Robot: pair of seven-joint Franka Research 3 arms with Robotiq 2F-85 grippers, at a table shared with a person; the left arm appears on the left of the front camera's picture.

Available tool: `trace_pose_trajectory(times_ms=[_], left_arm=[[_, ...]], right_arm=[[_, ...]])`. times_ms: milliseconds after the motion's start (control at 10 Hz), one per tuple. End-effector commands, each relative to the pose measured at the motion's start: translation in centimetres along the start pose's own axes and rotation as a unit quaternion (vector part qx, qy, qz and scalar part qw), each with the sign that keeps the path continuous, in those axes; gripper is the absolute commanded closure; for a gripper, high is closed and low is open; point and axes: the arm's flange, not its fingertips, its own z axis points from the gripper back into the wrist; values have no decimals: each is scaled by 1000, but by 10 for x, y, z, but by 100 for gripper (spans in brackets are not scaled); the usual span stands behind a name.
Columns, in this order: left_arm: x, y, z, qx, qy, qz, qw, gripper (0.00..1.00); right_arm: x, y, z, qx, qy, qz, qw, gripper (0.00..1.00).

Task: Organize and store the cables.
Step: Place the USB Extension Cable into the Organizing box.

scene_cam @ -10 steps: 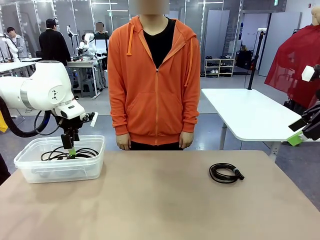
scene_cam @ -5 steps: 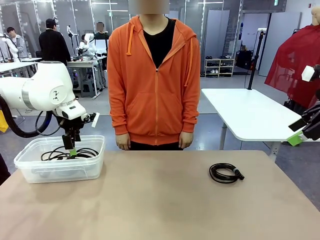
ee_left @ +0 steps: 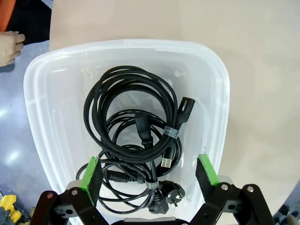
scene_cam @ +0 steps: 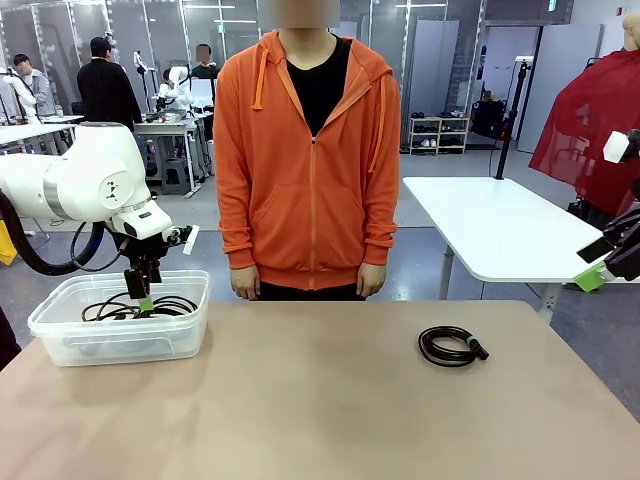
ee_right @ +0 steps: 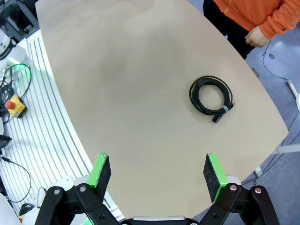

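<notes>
1. Front view: the left gripper is held low over the clear plastic bin, so that cables fall inside it. One coiled cable is left on the table, well apart from the bin, before the person.

2. Left wrist view: the jaws are seen spread wide and empty above the piled cords; the release is judged done.

3. Right wrist view: the right gripper is kept high with jaws released, grasping nothing, overlooking the lone coil, presumably to be collected next.
</notes>
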Motion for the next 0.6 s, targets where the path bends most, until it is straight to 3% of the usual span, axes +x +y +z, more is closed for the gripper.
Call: trace_pose_trajectory(times_ms=[0, 500], left_arm=[[-4, 1, -1, -1, 1, -9, 1000, 0], [-4, 1, -1, -1, 1, -9, 1000, 0]], right_arm=[[1, 1, 1, -1, -3, -2, 1000, 0], [1, 1, 1, -1, -3, -2, 1000, 0]])
